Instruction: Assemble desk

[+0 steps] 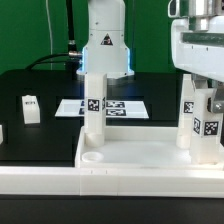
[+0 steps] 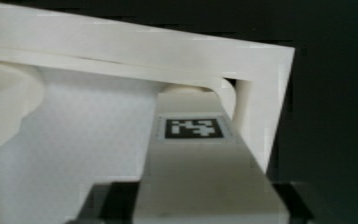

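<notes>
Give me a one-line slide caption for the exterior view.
Franka gripper holds a desk leg upright at one corner of the desk slab; a second leg stands at another.

The arm [image 1: 200, 40] hangs vertical at the exterior view's right, end effector [image 2: 194, 205] clamped on a leg [image 1: 187, 118].

blk table [image 1: 40, 140] | marker board [image 1: 125, 107] | desk slab [image 1: 140, 160] | loose leg [image 1: 30, 108]

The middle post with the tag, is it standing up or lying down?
Standing up. In the exterior view the post rises straight from the back corner of the slab. Whether it sits in a socket cannot be told.
</notes>
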